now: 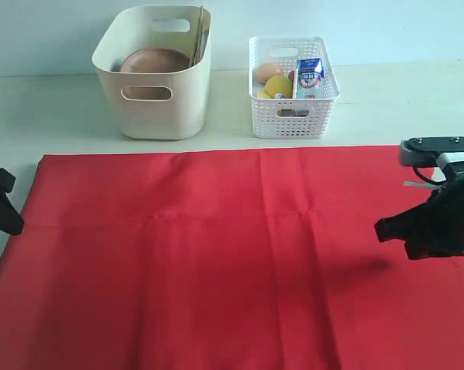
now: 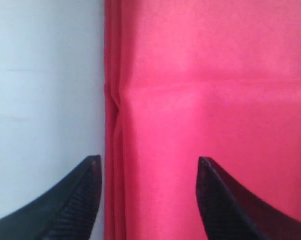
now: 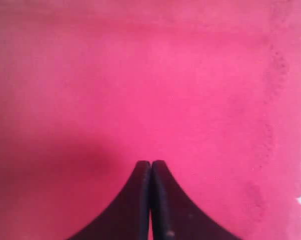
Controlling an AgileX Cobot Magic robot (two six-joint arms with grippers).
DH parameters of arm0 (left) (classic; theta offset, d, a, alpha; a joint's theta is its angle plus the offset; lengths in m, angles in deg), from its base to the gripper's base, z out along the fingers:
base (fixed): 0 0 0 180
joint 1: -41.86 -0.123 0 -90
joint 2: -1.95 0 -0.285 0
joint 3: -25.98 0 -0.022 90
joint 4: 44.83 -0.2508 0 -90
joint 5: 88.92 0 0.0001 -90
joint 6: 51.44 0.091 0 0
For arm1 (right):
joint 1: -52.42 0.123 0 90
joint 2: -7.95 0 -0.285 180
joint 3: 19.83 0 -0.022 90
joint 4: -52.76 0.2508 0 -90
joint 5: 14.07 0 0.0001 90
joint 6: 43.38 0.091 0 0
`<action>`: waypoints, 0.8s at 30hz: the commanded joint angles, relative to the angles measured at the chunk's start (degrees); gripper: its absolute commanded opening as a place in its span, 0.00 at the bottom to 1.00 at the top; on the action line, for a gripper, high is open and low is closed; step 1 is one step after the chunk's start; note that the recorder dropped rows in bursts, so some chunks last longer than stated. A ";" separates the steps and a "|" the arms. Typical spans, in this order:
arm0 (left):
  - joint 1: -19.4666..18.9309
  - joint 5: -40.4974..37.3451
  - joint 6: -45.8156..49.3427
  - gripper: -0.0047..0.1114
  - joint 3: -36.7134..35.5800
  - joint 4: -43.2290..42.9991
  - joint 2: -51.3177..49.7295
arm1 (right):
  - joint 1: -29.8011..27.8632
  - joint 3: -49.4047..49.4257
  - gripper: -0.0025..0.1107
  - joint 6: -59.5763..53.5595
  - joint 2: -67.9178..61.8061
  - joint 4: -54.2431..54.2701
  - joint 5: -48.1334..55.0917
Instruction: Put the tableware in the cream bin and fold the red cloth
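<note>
Seemingly a robot lab bench; white table mostly covered by a red cloth; plain pale-blue wall behind.

No legible text anywhere. Only some dark print on the blue-white carton inside the white lattice basket, too small and blurred to read.

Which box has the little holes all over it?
The white basket on the right, holding the milk carton. The cream bin beside it has smooth walls with only handle cut-outs.
</note>
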 commanded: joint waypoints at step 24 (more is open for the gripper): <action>-1.62 2.10 11.70 0.62 -0.65 7.03 -9.49 | 0.26 -0.91 0.02 3.03 -6.72 -3.46 -1.83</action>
